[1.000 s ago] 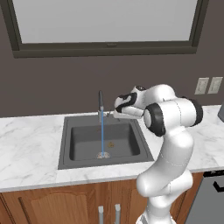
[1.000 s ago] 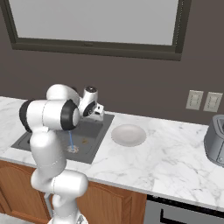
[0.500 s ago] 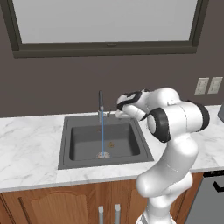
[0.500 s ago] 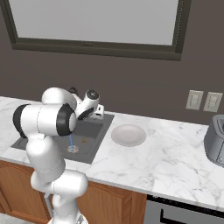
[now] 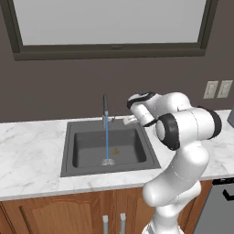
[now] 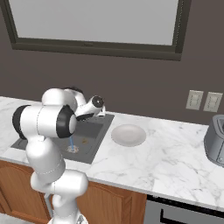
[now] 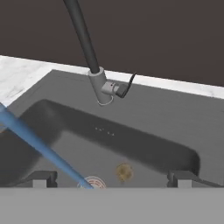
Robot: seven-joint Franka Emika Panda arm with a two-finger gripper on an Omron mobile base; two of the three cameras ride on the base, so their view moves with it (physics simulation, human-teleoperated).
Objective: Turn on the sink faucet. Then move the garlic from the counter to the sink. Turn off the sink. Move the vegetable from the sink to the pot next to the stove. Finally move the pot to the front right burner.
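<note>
Water runs in a thin blue stream (image 5: 107, 141) from the dark gooseneck sink faucet (image 5: 105, 109) into the dark grey sink (image 5: 68, 151). In the hand view the faucet (image 7: 97, 78) rises just ahead, its small side lever (image 7: 125, 89) pointing right, and the stream (image 7: 39, 146) crosses the lower left. My gripper (image 5: 130, 120) hangs over the sink's back right rim, a little right of the faucet base, open with nothing between its fingertips (image 7: 42, 178). From the right it (image 6: 102, 113) shows above the sink's far corner. A small brownish round spot (image 7: 124, 172) lies on the basin floor. Garlic, pot and stove are out of view.
A pale round plate (image 6: 128, 134) lies on the white marble counter (image 6: 175, 162) right of the sink. A grey toaster-like appliance (image 6: 216, 144) stands at the far right. Wall outlets (image 6: 202, 101) sit on the dark back wall under a wide window (image 5: 109, 23).
The hand has drawn back slightly to the right and lower, away from the faucet, and the elbow has swung outward. The water keeps running; the gripper stays open.
</note>
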